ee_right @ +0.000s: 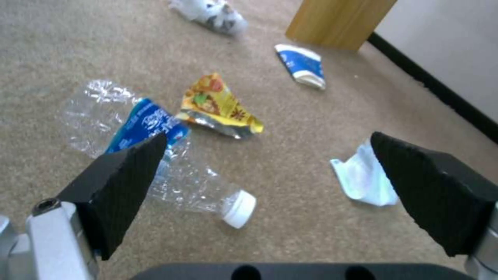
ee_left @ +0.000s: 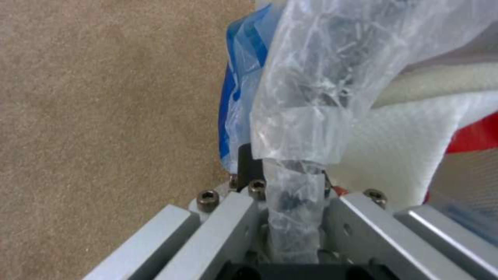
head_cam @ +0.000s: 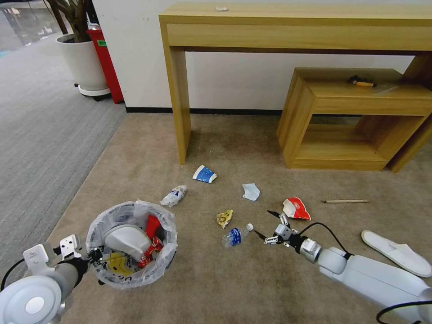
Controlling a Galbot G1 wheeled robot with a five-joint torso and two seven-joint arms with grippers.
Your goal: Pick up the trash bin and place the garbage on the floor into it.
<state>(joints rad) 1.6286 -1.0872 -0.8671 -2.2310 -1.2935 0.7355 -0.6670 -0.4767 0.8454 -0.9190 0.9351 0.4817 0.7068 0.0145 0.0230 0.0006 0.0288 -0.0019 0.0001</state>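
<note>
my left tool (head_cam: 92, 256) clamps the trash bin (head_cam: 131, 243) rim through its bag, keeping it beside me on the floor (head_cam: 216, 288). right tool (head_cam: 270, 223) is spread to the right of the bottle (head_cam: 236, 235), not yet lined up for pickup.

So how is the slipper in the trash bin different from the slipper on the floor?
The slipper in the trash bin is tilted, propped among red wrappers inside the bag-lined trash bin; the slipper on the carpet lies flat, alone beside the right arm. The binned one is partly hidden by the bag; the other shows fully. The left gripper clamps the bin's rim; the open right gripper holds nothing. Both slippers are white.
</note>
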